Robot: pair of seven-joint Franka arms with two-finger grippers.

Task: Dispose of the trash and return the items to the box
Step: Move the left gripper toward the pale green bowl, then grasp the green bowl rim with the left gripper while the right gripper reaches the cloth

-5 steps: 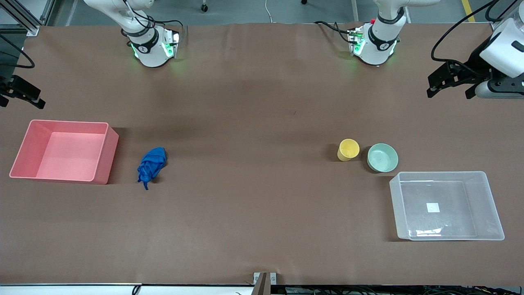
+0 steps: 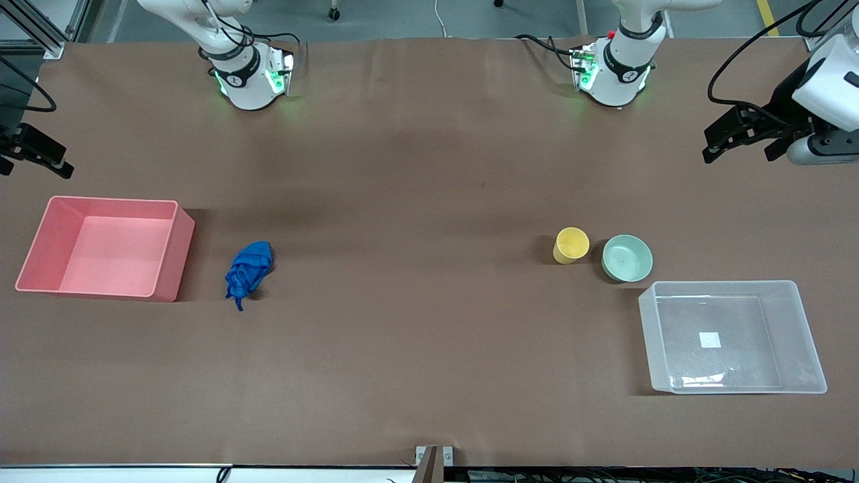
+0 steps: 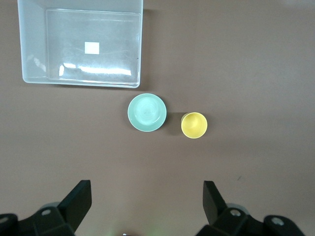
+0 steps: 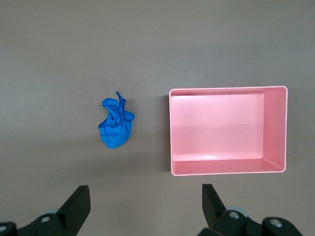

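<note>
The blue trash wad (image 2: pixel 248 272) lies on the table beside the pink bin; it also shows in the right wrist view (image 4: pixel 116 125). The yellow cup (image 2: pixel 571 244) stands upright beside the mint-green bowl (image 2: pixel 627 258). Both are just farther from the front camera than the clear box (image 2: pixel 802 335). The left wrist view shows the cup (image 3: pixel 194 125), the bowl (image 3: pixel 146 112) and the box (image 3: pixel 32 54). My left gripper (image 2: pixel 741 144) is open and empty, high over the table's edge at the left arm's end. My right gripper (image 2: pixel 33 164) is open and empty, high over the right arm's end.
The pink bin (image 2: pixel 173 258) stands empty at the right arm's end and shows in the right wrist view (image 4: pixel 278 132). The clear box holds nothing but its white label (image 2: pixel 710 339). Brown table cover lies under everything.
My left gripper has shifted slightly toward the front camera. The objects and the right arm have not moved.
</note>
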